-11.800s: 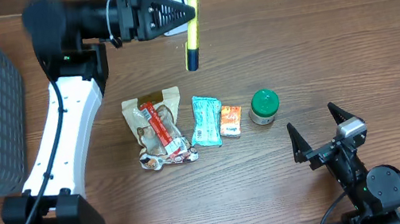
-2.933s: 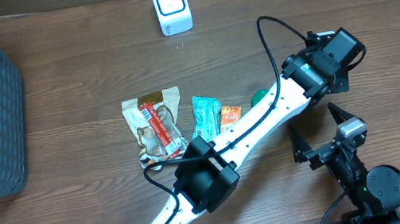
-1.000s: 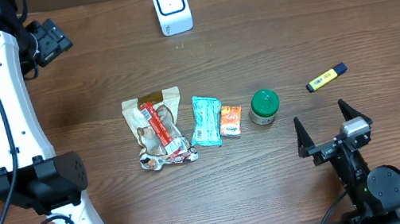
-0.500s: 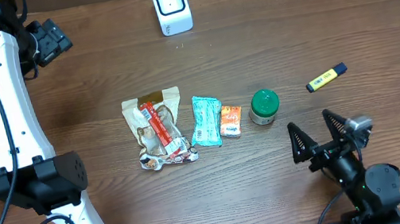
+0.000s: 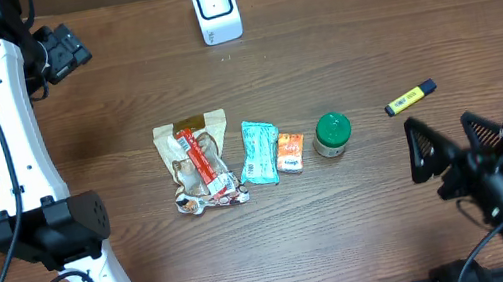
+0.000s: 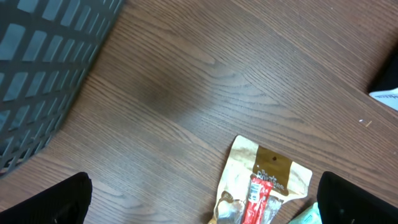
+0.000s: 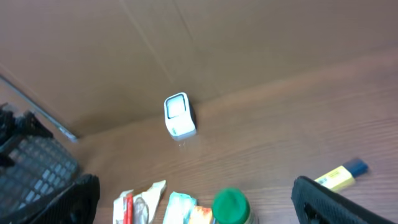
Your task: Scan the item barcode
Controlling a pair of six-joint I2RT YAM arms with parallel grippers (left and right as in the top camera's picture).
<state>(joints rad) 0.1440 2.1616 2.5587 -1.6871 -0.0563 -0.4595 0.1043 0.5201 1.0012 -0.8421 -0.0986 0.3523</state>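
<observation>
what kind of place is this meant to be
Probably a mock shop checkout on a wooden table: a white barcode scanner, small packaged goods like the snack bag, and a grey mesh basket.

table [image 5: 338, 46]: brown wood grain, smooth, low sheen
basket [image 6: 37, 62]: dark grey plastic mesh, matt
scanner [image 5: 214, 8]: white plastic, glossy
pouch [image 5: 170, 140]: tan, paper-like, matt, creased
red wrapper [image 5: 197, 158]: shiny film
teal wrapper [image 5: 258, 152]: crinkled, shiny film
orange packet [image 5: 291, 152]: smooth; material hard to tell
lid [image 5: 333, 129]: green plastic, smooth
highlighter [image 5: 411, 97]: yellow plastic, dark cap, smooth
arm [image 5: 10, 118]: white smooth shell, black matt joints
</observation>
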